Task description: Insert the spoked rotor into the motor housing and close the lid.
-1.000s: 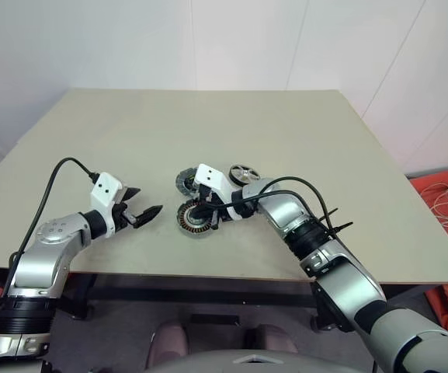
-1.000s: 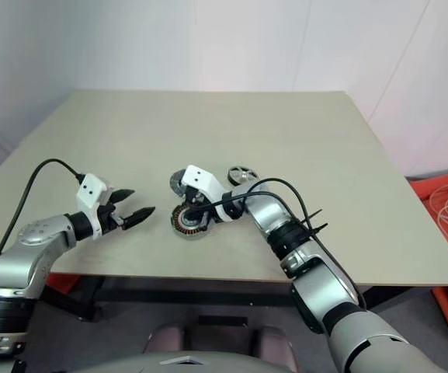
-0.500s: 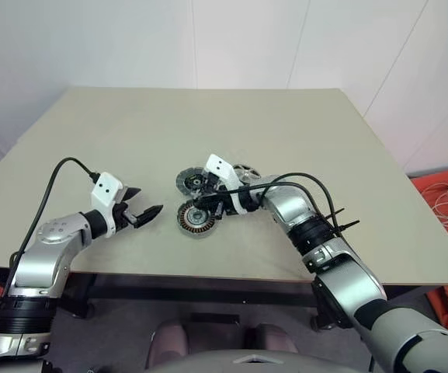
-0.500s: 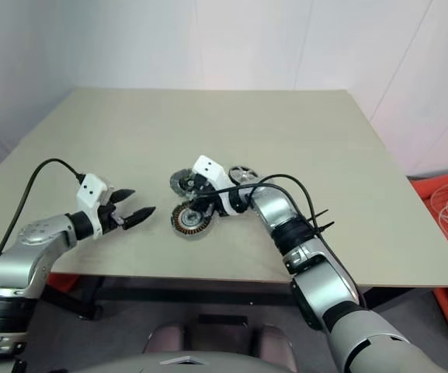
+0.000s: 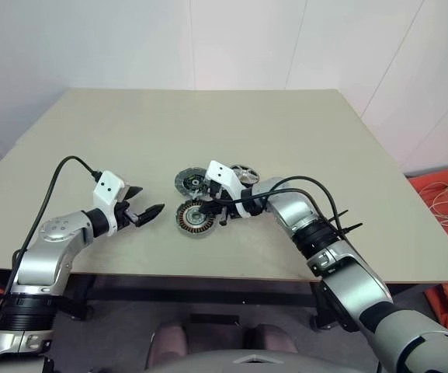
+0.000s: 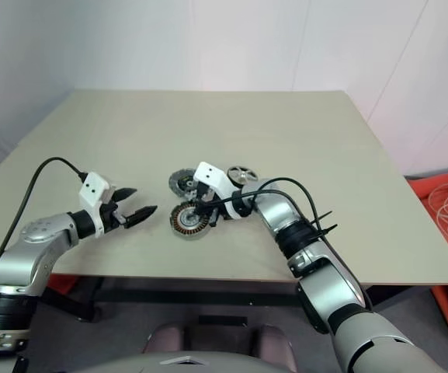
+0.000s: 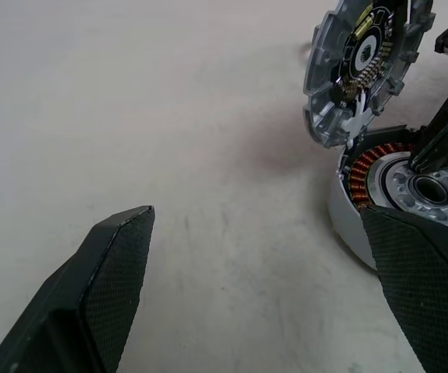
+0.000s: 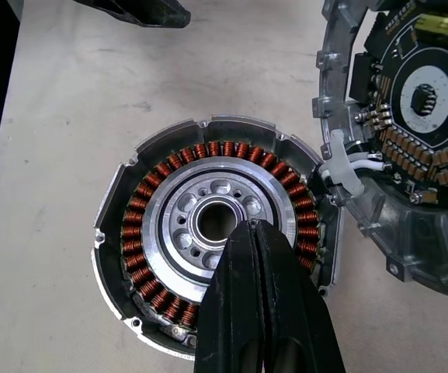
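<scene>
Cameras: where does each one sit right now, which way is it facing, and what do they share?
Head pair: look forward and down over the table; both arms show, left gripper open, right gripper shut over the motor housing, spoked rotor behind.
Left wrist: looks along its fingers across the table at the housing and the lid.
Right wrist: looks down its fingers into the housing.
Shared: housing and lid appear in every view.

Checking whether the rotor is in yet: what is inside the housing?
Inside the housing: a ring of copper windings around a bare silver hub, no rotor. The shut right gripper covers the near windings.
</scene>
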{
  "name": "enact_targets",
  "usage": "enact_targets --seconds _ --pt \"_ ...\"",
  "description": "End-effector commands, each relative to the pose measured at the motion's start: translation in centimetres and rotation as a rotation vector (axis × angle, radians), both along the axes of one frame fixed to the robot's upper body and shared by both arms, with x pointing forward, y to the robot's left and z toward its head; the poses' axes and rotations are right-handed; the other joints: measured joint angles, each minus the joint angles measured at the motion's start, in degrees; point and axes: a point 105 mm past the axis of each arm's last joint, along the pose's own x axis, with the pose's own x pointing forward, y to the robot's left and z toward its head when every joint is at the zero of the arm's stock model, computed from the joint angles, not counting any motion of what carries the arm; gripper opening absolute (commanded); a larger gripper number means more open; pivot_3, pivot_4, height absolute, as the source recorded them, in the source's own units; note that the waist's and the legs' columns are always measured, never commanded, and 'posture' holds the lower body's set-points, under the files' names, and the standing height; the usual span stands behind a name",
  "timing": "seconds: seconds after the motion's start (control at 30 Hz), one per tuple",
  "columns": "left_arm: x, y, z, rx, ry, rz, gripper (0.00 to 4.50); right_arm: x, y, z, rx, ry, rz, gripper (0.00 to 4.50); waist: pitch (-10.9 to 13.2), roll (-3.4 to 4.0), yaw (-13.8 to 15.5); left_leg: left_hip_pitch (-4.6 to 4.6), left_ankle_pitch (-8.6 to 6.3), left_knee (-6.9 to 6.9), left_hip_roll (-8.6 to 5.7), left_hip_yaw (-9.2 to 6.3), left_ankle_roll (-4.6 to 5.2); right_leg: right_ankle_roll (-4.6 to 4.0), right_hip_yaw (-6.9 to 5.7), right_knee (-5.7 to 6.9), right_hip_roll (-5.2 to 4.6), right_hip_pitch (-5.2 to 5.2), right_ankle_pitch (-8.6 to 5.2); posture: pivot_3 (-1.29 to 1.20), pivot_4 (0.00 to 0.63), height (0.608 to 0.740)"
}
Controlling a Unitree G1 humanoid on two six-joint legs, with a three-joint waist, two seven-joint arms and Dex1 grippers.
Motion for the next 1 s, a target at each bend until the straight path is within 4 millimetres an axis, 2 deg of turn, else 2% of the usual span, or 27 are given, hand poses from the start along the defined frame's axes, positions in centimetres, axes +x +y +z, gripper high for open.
enact_targets --seconds 0.03,0.3,0.47,0.6,0.9,1.0 --pt "0.3 -0.2 1.4 0.005 -0.054 -0.006 4.50 -0.1 0.3 0.0 0.004 0.007 0.004 0.03 0.0 0.00 0.0 0.02 0.00 0.00 0.00 0.00 0.00 0.00 0.00 0.00 0.00 0.02 0.00 0.00 0.000 0.740" --pt "0.4 -0.4 1.4 0.003 -0.057 -0.011 4.50 0.0 2.4 5.0 0.224 -0.035 0.031 0.03 0.0 0.01 0.0 -0.27 0.01 0.00 0.01 0.00 -0.01 -0.02 0.00 0.01 0.00 -0.27 0.01 0.00 0.000 0.740" --pt "0.5 -0.5 1.5 0.001 -0.057 -0.015 4.50 -0.1 2.8 5.9 0.268 -0.041 0.034 0.03 0.0 0.00 0.0 -0.30 0.00 -0.02 0.01 0.00 0.00 -0.03 0.00 0.00 0.01 -0.30 0.01 0.00 0.000 0.740" --pt "0.4 -0.5 1.4 0.002 -0.051 -0.017 4.50 -0.2 2.6 4.7 0.231 -0.023 0.028 0.03 0.0 -0.01 0.1 -0.27 0.01 -0.01 0.01 0.00 -0.01 -0.02 0.00 0.00 0.00 -0.27 0.01 0.00 0.000 0.740" --pt "0.4 -0.4 1.5 0.005 -0.049 -0.013 4.50 -0.2 -0.5 -2.2 -0.022 0.063 -0.052 0.03 0.0 0.01 0.0 -0.23 0.02 -0.01 -0.02 0.01 -0.03 -0.03 0.00 0.01 0.00 -0.22 0.01 0.00 0.000 0.740" --pt "0.4 -0.4 1.5 0.004 -0.051 -0.013 4.50 0.0 -0.1 -1.5 0.012 0.061 -0.055 0.03 0.0 0.02 0.0 0.11 0.02 -0.03 0.02 0.01 -0.03 0.01 0.00 0.01 0.01 0.08 -0.03 0.00 0.000 0.740"
